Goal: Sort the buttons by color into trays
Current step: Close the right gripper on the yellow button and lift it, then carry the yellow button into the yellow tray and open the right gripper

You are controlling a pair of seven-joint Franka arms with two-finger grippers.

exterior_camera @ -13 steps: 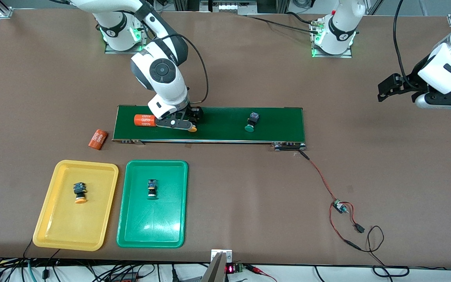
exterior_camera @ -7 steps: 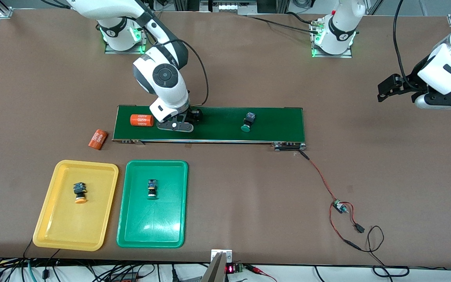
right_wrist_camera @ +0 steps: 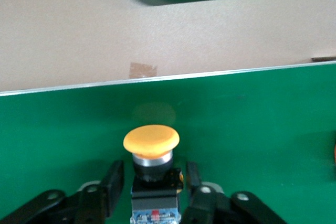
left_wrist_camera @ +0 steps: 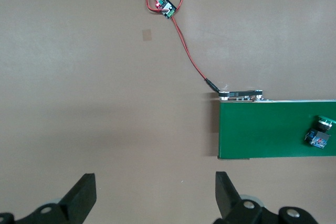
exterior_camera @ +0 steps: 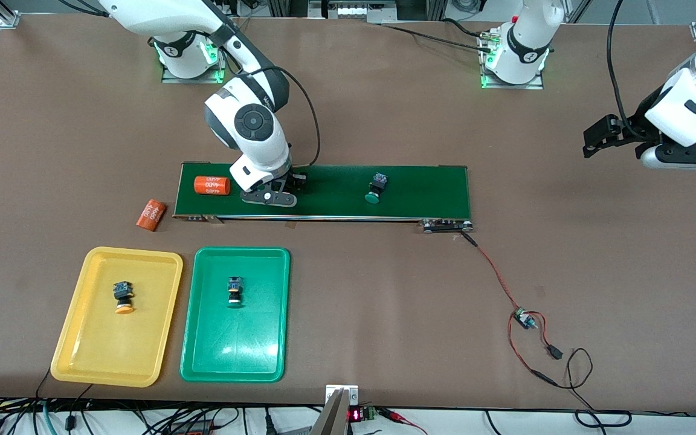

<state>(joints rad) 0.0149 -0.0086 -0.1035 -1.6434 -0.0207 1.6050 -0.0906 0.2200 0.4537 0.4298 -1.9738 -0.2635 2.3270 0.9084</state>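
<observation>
My right gripper is low over the dark green conveyor belt. In the right wrist view its open fingers stand on either side of an orange-capped button on the belt, with small gaps to its body. That button is hidden under the hand in the front view. A green-capped button lies on the belt toward the left arm's end and also shows in the left wrist view. The yellow tray holds an orange-capped button. The green tray holds a green-capped button. My left gripper waits open and empty.
An orange "4680" cylinder lies on the belt beside my right gripper, toward the right arm's end. Another lies on the table off that end of the belt. A red wire with a small board runs from the belt's other end.
The belt has carried the cylinder and the green-capped button toward the right arm's end. My right gripper has followed that way, and the orange cap is now hidden under it in the front view.
</observation>
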